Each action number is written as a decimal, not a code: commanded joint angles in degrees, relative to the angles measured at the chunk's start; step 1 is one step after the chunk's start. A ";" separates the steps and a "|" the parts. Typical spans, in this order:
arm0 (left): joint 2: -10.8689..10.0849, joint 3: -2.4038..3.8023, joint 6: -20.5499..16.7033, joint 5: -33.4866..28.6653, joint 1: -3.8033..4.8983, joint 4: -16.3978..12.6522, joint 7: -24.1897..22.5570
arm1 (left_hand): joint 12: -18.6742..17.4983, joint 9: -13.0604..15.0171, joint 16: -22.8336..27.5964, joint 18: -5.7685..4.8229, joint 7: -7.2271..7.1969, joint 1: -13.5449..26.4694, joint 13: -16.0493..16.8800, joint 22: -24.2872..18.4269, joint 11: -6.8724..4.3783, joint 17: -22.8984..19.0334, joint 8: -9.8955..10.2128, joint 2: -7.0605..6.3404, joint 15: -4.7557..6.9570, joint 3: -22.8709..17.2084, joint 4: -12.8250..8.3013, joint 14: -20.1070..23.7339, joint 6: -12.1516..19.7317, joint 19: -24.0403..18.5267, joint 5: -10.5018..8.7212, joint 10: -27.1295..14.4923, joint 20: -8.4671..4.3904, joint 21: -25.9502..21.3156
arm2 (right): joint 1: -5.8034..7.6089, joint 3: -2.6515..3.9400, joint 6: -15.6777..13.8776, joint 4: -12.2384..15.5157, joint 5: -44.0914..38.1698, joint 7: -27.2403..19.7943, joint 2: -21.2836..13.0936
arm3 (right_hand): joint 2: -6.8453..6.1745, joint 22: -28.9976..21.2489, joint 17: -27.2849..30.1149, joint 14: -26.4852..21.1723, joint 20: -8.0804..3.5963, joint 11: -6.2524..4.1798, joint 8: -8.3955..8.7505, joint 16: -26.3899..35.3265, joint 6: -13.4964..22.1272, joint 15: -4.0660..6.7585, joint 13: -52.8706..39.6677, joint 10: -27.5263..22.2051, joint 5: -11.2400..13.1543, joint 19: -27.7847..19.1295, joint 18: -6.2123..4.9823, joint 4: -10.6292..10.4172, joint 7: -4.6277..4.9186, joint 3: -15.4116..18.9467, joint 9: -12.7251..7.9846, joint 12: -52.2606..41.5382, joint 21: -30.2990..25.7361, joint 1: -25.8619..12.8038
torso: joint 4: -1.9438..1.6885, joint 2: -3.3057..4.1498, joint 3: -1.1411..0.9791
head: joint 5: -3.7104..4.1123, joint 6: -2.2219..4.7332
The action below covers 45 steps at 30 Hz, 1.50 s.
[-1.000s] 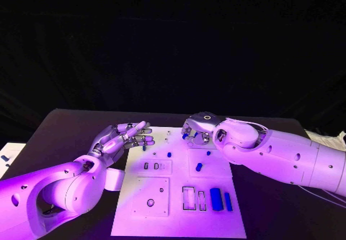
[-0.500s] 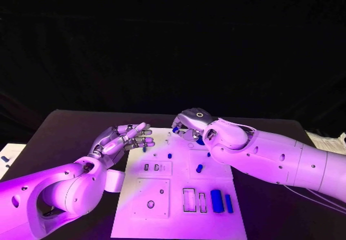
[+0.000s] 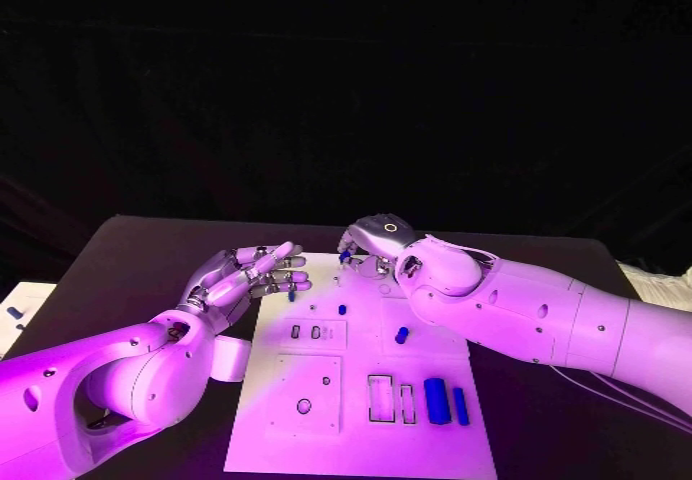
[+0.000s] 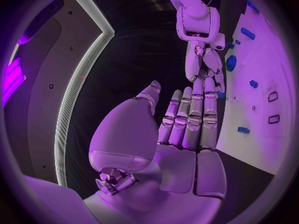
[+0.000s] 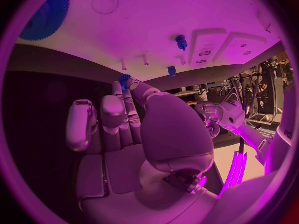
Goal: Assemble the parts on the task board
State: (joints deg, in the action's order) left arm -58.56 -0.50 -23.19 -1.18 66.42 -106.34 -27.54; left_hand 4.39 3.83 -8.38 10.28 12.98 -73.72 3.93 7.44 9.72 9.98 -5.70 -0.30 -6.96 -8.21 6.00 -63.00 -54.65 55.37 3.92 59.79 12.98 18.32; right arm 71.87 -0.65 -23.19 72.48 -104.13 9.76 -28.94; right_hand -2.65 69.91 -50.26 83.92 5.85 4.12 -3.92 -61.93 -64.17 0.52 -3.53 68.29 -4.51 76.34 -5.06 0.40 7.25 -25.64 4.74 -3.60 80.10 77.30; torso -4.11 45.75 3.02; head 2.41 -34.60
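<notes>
Apparently mid-carry: right hand (image 3: 378,247) is pinching 1 small blue part (image 5: 124,79) at its fingertips over the task board (image 3: 346,420); next, seating it. Left hand (image 3: 242,277) is hovering, released.

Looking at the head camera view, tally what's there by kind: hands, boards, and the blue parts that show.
Hands: 2 (left hand, right hand)
Task board: 1
Long blue bars: 2
Small blue parts: 4
Total: 9

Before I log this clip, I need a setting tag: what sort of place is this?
Probably a robotics test bench: a black table, a white task board with blue parts, dark backdrop behind.
</notes>
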 commanded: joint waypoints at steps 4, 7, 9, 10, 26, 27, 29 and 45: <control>0.03 0.05 1.11 -0.18 0.24 -0.26 -0.49 | -0.24 -0.05 0.32 0.12 0.33 0.04 -0.04 -0.08 0.37 0.06 0.31 0.61 -0.21 -0.11 -0.31 -0.13 -0.12 -0.06 0.10 0.02 0.19 -0.36 | -0.06 -0.02 2.77 -0.85 -0.85 0.50 0.66 | -0.57 0.10 -0.07 0.92 0.01 0.20 0.01 -0.31 -0.30 -0.12 -0.07 0.15 -0.04 0.28 0.92 -0.10 0.22 -0.31 0.08 0.08 0.23 -0.11 | 0.05 0.00 0.03 | 0.00 -0.27; 0.02 0.05 1.10 -0.18 0.30 -0.26 -0.49 | -0.24 -0.05 0.32 0.12 0.33 0.04 -0.04 -0.08 0.37 0.06 0.31 0.61 -0.21 -0.11 -0.31 -0.13 -0.12 -0.06 0.10 0.02 0.19 -0.36 | -0.08 -0.06 3.56 -0.94 -0.85 0.41 0.91 | -0.65 0.11 -0.08 0.90 0.03 0.21 0.03 -0.34 -0.28 -0.14 -0.08 0.12 0.00 0.26 0.92 -0.17 0.23 -0.31 0.08 0.08 0.24 -0.21 | 0.05 0.02 0.03 | -0.11 -0.36; 0.02 0.05 1.11 -0.18 0.33 -0.26 -0.48 | -0.24 -0.05 0.32 0.12 0.33 0.04 -0.04 -0.08 0.37 0.06 0.31 0.61 -0.21 -0.11 -0.31 -0.13 -0.12 -0.06 0.10 0.02 0.19 -0.36 | -0.10 -0.09 4.05 -1.00 -0.85 0.46 1.11 | -0.71 0.15 -0.09 0.89 0.05 0.23 0.06 -0.39 -0.25 -0.16 -0.07 0.08 0.04 0.27 0.92 -0.25 0.24 -0.32 0.07 0.08 0.26 -0.32 | 0.04 0.05 0.04 | -0.17 -0.43; 0.02 0.05 1.11 -0.18 0.34 -0.26 -0.48 | -0.24 -0.05 0.32 0.12 0.33 0.04 -0.04 -0.08 0.37 0.06 0.31 0.61 -0.21 -0.11 -0.31 -0.13 -0.12 -0.06 0.10 0.02 0.19 -0.36 | -0.11 -0.10 4.25 -1.05 -0.86 0.50 1.21 | -0.71 0.15 -0.09 0.89 0.05 0.23 0.06 -0.39 -0.25 -0.16 -0.07 0.08 0.04 0.27 0.92 -0.25 0.24 -0.32 0.07 0.08 0.26 -0.32 | 0.03 0.05 0.03 | -0.13 -0.45; 0.04 0.05 1.19 -0.18 0.54 -0.36 -0.50 | -0.29 -0.05 0.39 0.12 0.33 0.01 -0.03 -0.11 0.38 0.10 0.37 0.68 -0.22 -0.13 -0.38 -0.14 -0.13 -0.07 0.09 0.02 0.20 -0.39 | -0.15 -0.47 5.84 -3.22 -1.98 2.88 3.34 | -0.97 0.03 0.19 0.71 0.17 0.34 0.23 -0.37 0.06 -0.26 -0.06 -0.31 0.22 0.05 0.88 -0.85 0.32 -0.43 0.01 0.12 0.22 -0.98 | -0.01 0.08 0.00 | -0.23 -0.50; 0.05 0.05 1.23 -0.18 0.54 -0.36 -0.51 | -0.29 -0.05 0.39 0.12 0.33 0.01 -0.03 -0.11 0.38 0.10 0.37 0.68 -0.22 -0.13 -0.38 -0.14 -0.13 -0.07 0.09 0.02 0.20 -0.39 | -0.16 -0.49 5.76 -3.30 -2.23 3.26 3.50 | -1.00 0.03 0.21 0.70 0.17 0.35 0.23 -0.37 0.08 -0.27 -0.06 -0.34 0.21 0.04 0.88 -0.89 0.33 -0.43 0.01 0.12 0.22 -1.03 | -0.01 0.08 0.00 | -0.23 -0.50; 0.06 0.05 1.32 -0.18 0.55 -0.37 -0.51 | -0.29 -0.05 0.39 0.12 0.33 0.01 -0.03 -0.11 0.38 0.10 0.37 0.68 -0.22 -0.13 -0.38 -0.14 -0.13 -0.07 0.09 0.02 0.20 -0.39 | -0.17 -0.53 5.49 -3.41 -2.69 3.98 3.75 | -1.05 0.07 0.19 0.70 0.18 0.36 0.24 -0.40 0.10 -0.28 -0.06 -0.36 0.19 0.06 0.88 -0.94 0.33 -0.43 0.00 0.11 0.25 -1.09 | -0.04 0.06 0.01 | -0.19 -0.54; 0.00 0.05 1.64 -0.18 0.61 -0.31 -0.30 | -0.35 -0.04 0.47 0.12 0.33 -0.04 -0.03 -0.13 0.38 0.14 0.42 0.74 -0.23 -0.16 -0.47 -0.14 -0.13 -0.08 0.09 0.02 0.21 -0.42 | -0.18 -0.61 5.26 -3.84 -2.48 4.73 4.08 | -5.47 -18.06 18.13 -4.64 1.47 2.77 0.70 14.06 10.66 -2.37 0.14 -11.70 1.51 -13.39 -2.67 -2.72 2.27 2.53 -1.26 0.33 -10.25 -3.16 | 0.09 0.11 0.02 | -0.37 -0.53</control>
State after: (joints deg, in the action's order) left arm -58.60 -0.50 -22.92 -1.29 66.92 -106.56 -27.53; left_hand 4.40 3.84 -8.10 10.28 12.98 -73.72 3.93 7.40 9.72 10.06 -5.48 -0.30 -6.96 -8.36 5.86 -63.00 -54.65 55.37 3.92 59.79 12.98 18.11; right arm 71.72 -1.25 -18.22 68.52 -106.04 13.92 -24.77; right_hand -7.49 53.15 -33.51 79.76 7.25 6.74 -3.38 -49.02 -54.17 -1.73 -3.43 57.30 -3.15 63.88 -7.16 -2.28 9.45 -23.50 3.52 -3.49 70.64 74.10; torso -4.03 45.87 3.05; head 2.08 -35.11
